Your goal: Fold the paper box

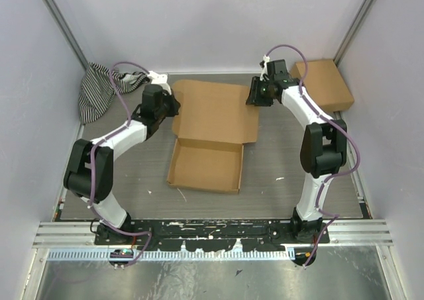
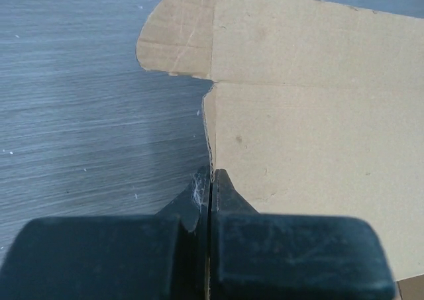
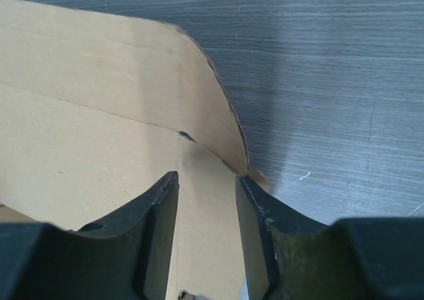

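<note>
Grey wood-grain table (image 1: 132,174) inside pale walls, and the paper box (image 1: 212,114) lies dead centre of the overhead view. Its shallow tray walls are up at lower centre, with the wide lid panel held raised off the table above them. At the panel's left edge the left gripper (image 2: 211,184) is pinched tight on the cardboard rim, the sheet running straight into the seam between its fingers. At the upper right edge the right gripper (image 3: 207,181) hovers with jaws parted, nothing clamped, cardboard showing in the gap. This looks like light, stiff board that bends willingly only along its scored creases. The edges are thin and likely to slip or buckle if one side alone lifts. Best hold, I'd judge: both side edges of the lid, near the rounded tabs. A striped cloth (image 1: 99,91) sits upper left and a smaller box (image 1: 324,81) upper right, both well apart.
</note>
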You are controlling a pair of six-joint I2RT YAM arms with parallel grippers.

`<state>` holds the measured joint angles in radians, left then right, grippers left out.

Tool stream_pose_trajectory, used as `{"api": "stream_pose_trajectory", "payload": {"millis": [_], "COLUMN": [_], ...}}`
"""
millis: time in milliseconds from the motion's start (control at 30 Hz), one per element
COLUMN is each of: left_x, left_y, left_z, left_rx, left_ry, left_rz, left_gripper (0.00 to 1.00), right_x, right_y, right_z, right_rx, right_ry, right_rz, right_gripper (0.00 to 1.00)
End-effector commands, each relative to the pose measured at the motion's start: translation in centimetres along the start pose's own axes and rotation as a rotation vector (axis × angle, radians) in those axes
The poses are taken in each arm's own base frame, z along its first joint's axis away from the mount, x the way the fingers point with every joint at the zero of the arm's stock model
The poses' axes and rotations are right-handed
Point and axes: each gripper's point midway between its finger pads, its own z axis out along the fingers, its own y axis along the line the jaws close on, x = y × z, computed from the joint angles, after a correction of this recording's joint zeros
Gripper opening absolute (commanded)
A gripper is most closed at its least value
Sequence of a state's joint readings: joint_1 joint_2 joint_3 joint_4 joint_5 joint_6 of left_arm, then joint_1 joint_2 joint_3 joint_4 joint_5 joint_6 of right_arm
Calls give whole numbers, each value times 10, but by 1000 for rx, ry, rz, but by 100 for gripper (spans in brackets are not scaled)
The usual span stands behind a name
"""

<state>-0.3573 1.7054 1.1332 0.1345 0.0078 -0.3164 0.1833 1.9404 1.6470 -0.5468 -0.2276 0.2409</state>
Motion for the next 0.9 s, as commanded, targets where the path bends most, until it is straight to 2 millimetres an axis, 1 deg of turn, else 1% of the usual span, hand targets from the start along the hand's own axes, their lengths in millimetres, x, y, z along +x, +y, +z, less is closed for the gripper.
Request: {"api": "stream_pose_trajectory", "payload": {"millis": [0, 100, 133, 233, 300, 367, 433, 600, 733, 867], "left_x": [-60, -60, -64, -64, -65, -63, -64, -67, -70, -72], "left_y": [-10, -9, -11, -13, -17, -21, -22, -22, -22, -21], "left_z": [-17, -26, -31, -41, -45, -49, -52, -61, -67, -69], "left_rx": [50, 70, 84, 115, 138, 164, 175, 179, 175, 172], "left_ry": [-328, -398, -440, -497, -508, -516, -529, -557, -576, -587], "left_rz": [0, -1, -1, -1, 4, 9, 5, 14, 26, 32], "left_gripper": [0, 0, 0, 0, 0, 0, 0, 0, 0, 0], "right_x": [-28, -30, -29, -30, -33, -35, -38, -47, -50, -59], "right_y": [18, 26, 24, 17, 15, 23, 25, 21, 23, 17], "right_z": [-46, -66, -70, -75, -76, -75, -70, -60, -60, -63], "right_rx": [-43, -69, -57, -27, -25, -86, -106, -84, -101, -59], "right_ry": [-122, -155, -161, -172, -175, -168, -162, -154, -160, -182], "right_rz": [-36, -68, -78, -114, -137, -171, -195, -218, -250, -260], "right_gripper": [48, 57, 60, 64, 64, 64, 64, 62, 60, 60]}}
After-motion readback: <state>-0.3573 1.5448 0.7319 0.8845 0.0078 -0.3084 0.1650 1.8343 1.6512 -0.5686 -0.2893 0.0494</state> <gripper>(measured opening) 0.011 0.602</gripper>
